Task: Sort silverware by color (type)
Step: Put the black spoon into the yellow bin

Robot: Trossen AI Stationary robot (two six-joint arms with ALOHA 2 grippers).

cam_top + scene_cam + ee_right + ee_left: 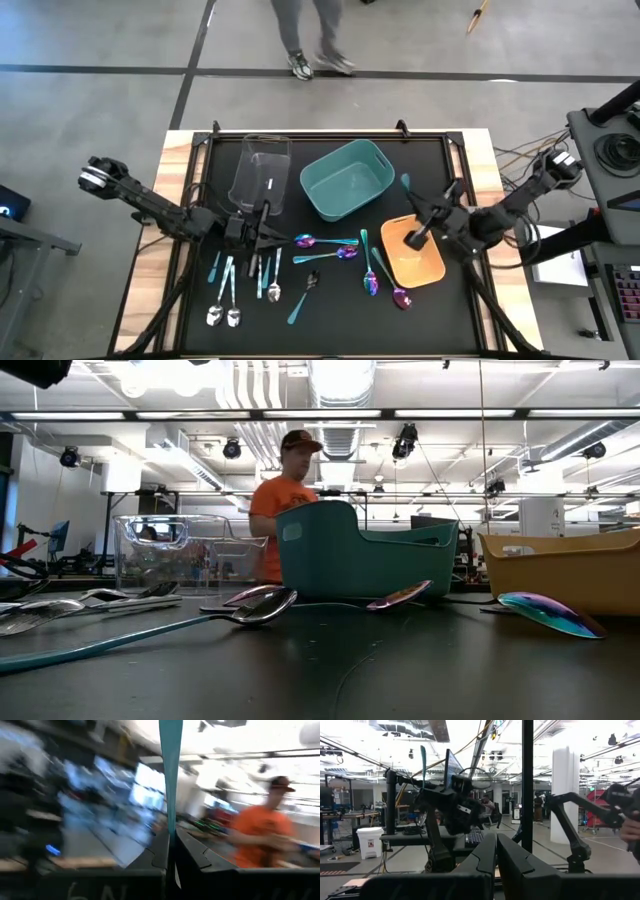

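Observation:
The silverware lies spread on the black mat. Silver spoons [225, 300] are at the near left, iridescent purple-blue ones [325, 243] in the middle, and several teal-handled pieces are near them. My right gripper [413, 240] hangs over the far part of the orange bin [432, 268]. It is shut on a teal-handled utensil [405, 185]. My left gripper [270, 236] hovers shut and empty just near the clear bin [262, 172], its fingers [487, 855] closed together. My right gripper pinches the teal-handled utensil between its two fingers, which lie across it. The teal handle [170, 812] rises from the fingertips and slants toward the far side. Its free end [404, 180] is up, clear of the table. The gripper hides whatever lies below the fingers.
A teal bin [347, 178] stands at the far middle, between the clear and orange bins. More iridescent spoons [372, 282] lie just left of the orange bin. A person in an orange shirt [280, 505] stands beyond the far edge.

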